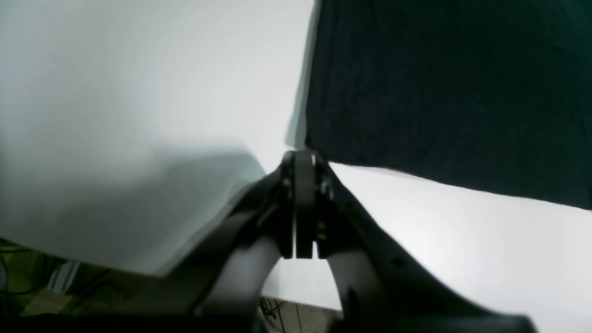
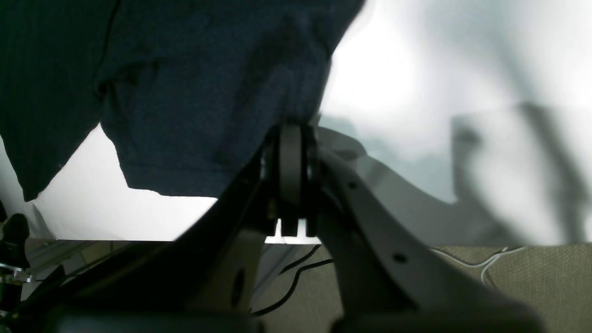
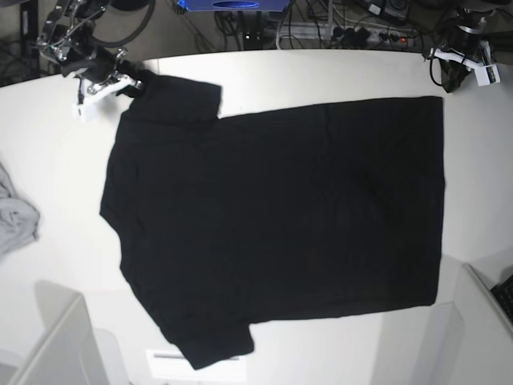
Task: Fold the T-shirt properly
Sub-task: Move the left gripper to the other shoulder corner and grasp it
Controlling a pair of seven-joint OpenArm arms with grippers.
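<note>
We see the T-shirt (image 3: 280,224) spread flat and dark side up across most of the table (image 3: 48,168), its hem toward the base view's right and its neck and sleeves toward the left; the hem runs near the right rim, the lower sleeve reaches almost to the near rim, and the upper sleeve lies close to the far rim; the widest bare stretch of table lies on the left, between the shirt's shoulder line and the left rim, with narrower strips along the far side and at the near right corner.

A small grey cloth (image 3: 16,220) sits crumpled at the left rim, apart from the shirt; cables and power strips (image 3: 361,20) crowd the floor beyond the far rim; pale box-like edges (image 3: 56,345) rise at the near left and near right corners.

The right tool (image 3: 128,80) sits at the far left corner, low over the table, its tips at the upper sleeve; in the right wrist view its tips (image 2: 293,134) are pressed together on the sleeve's edge; the left tool (image 3: 469,60) stands at the far right corner, just off the hem's corner; in the left wrist view its tips (image 1: 303,159) are pressed together right at the cloth's corner, though we cannot tell whether they pinch the fabric.
</note>
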